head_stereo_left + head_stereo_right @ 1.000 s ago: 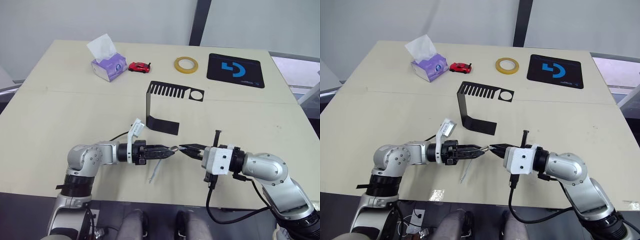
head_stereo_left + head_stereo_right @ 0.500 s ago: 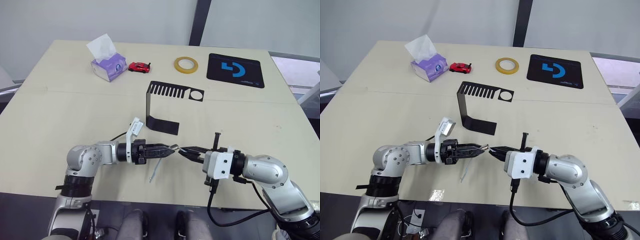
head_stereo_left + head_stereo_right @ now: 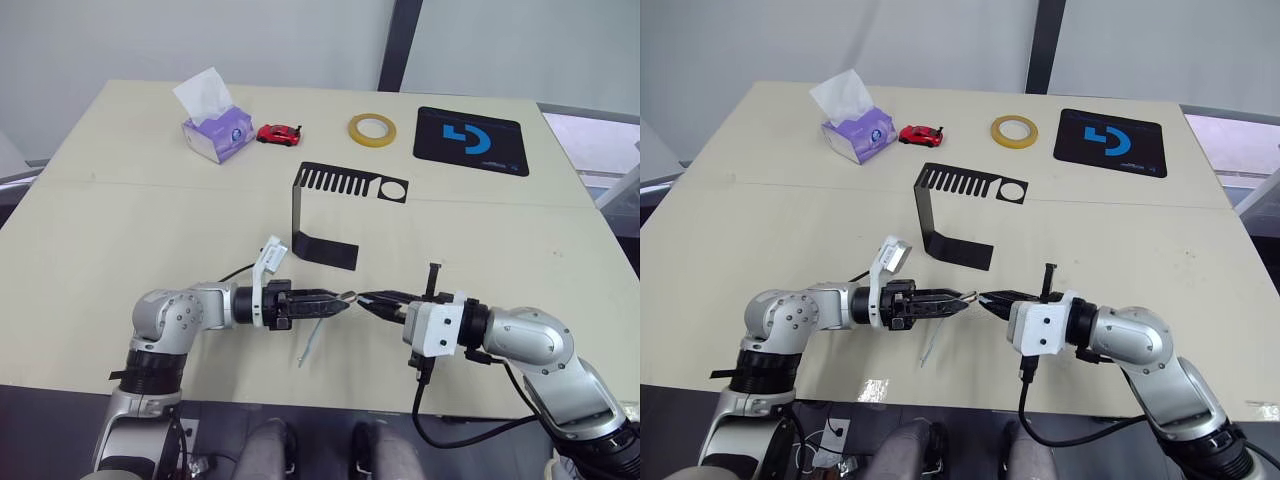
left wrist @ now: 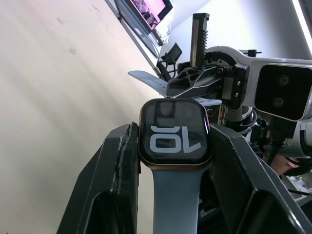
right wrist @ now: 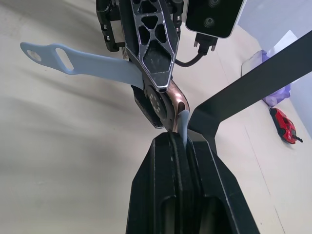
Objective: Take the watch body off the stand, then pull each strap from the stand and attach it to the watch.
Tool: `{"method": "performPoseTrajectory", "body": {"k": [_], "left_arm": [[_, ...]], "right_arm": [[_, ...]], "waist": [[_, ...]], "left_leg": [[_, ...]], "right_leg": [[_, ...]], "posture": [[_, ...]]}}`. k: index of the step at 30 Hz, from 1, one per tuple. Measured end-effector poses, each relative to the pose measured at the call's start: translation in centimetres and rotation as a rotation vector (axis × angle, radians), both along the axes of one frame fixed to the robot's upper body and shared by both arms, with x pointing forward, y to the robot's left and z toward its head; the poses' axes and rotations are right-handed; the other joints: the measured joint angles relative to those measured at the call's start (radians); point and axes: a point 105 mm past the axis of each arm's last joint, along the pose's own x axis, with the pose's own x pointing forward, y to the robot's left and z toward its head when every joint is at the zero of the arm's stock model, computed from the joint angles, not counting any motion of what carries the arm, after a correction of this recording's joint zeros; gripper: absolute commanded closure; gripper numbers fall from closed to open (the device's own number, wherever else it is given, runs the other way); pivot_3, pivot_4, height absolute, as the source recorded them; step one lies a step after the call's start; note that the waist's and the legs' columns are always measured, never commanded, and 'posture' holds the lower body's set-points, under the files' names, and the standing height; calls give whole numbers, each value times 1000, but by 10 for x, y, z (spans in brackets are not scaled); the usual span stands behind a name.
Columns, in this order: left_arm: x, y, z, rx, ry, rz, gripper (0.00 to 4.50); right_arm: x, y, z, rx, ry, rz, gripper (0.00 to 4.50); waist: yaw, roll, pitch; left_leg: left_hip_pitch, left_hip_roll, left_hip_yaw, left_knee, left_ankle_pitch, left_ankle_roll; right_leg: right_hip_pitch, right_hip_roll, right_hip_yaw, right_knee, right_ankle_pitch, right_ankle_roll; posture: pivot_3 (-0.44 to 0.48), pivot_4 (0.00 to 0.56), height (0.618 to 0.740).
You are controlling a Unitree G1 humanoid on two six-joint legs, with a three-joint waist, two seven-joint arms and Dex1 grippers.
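My left gripper (image 3: 343, 299) is shut on the watch body (image 4: 175, 131), a rounded-square copper-coloured case with light digits on its screen. One pale blue-grey strap (image 3: 311, 340) is attached to it and hangs down toward the table; the right wrist view shows this strap (image 5: 87, 63) too. My right gripper (image 3: 364, 297) faces the left one tip to tip and is shut on the second strap (image 5: 184, 123), whose end touches the edge of the watch body (image 5: 168, 105). The black stand (image 3: 322, 248) stands on the table just behind both grippers, with its slotted top plate bare.
At the far side of the table (image 3: 120, 220) are a purple tissue box (image 3: 215, 128), a red toy car (image 3: 278, 133), a yellow tape roll (image 3: 372, 129) and a black mouse pad with a blue logo (image 3: 470, 140). The table's front edge lies close under both arms.
My right wrist has stayed in place. The two grippers' tips stay together at the watch.
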Motion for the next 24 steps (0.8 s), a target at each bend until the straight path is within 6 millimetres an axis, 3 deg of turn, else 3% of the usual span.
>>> {"method": "performPoseTrajectory", "body": {"k": [24], "left_arm": [[2, -2, -3, 25, 7, 22, 2808]], "right_arm": [[3, 2, -5, -33, 14, -16, 4500]], "waist": [[0, 0, 0]], "left_leg": [[0, 0, 0, 0, 0, 0]], "right_leg": [[0, 0, 0, 0, 0, 0]], "posture": [[0, 150, 740]]}}
